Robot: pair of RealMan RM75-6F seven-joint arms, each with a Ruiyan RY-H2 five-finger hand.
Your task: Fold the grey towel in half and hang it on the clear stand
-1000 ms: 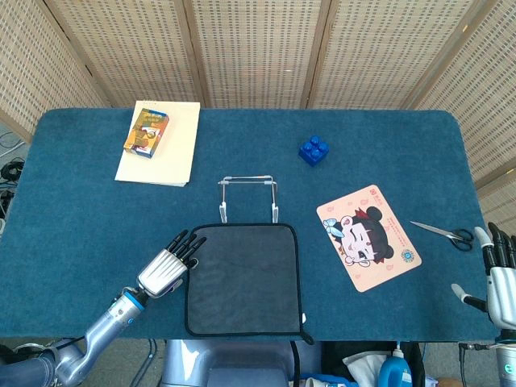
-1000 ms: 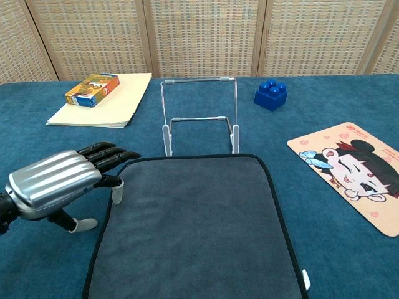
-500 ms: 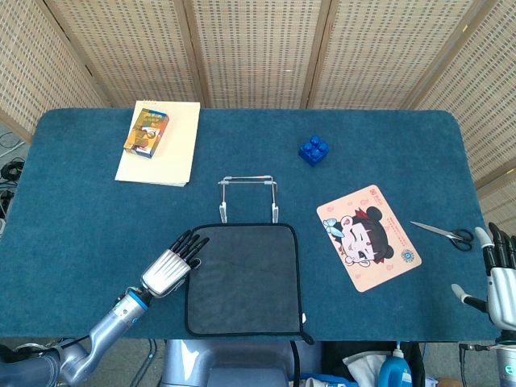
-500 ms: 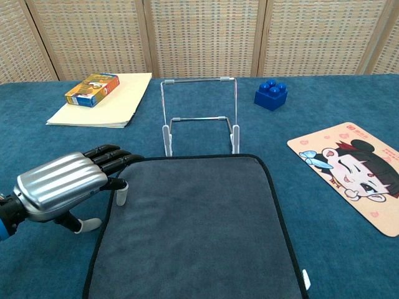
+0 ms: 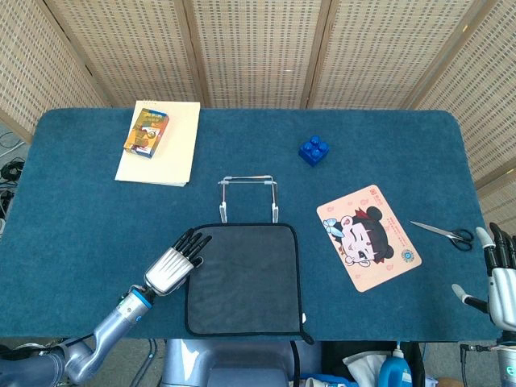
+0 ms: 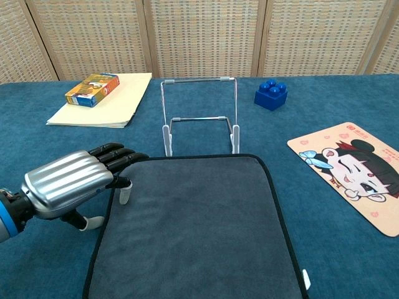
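Note:
The grey towel (image 5: 246, 278) (image 6: 193, 227) lies flat and unfolded at the table's near edge, black-trimmed. Just behind its far edge stands the clear stand (image 5: 248, 197) (image 6: 199, 115), upright with nothing on it. My left hand (image 5: 172, 264) (image 6: 72, 182) rests palm down at the towel's left far corner, fingers extended over the edge and holding nothing. My right hand (image 5: 500, 270) stays open at the table's right near corner, far from the towel, and does not show in the chest view.
A cartoon mat (image 5: 368, 236) (image 6: 352, 171) lies right of the towel. Scissors (image 5: 443, 233) rest near the right edge. A blue block (image 5: 314, 149) (image 6: 270, 94) sits behind the stand. A small box (image 5: 147, 131) (image 6: 92, 90) lies on cream paper (image 5: 179, 153) at far left.
My left hand has crept right and slightly forward, its fingertips now reaching over the towel's left edge. The right hand and the towel have not moved.

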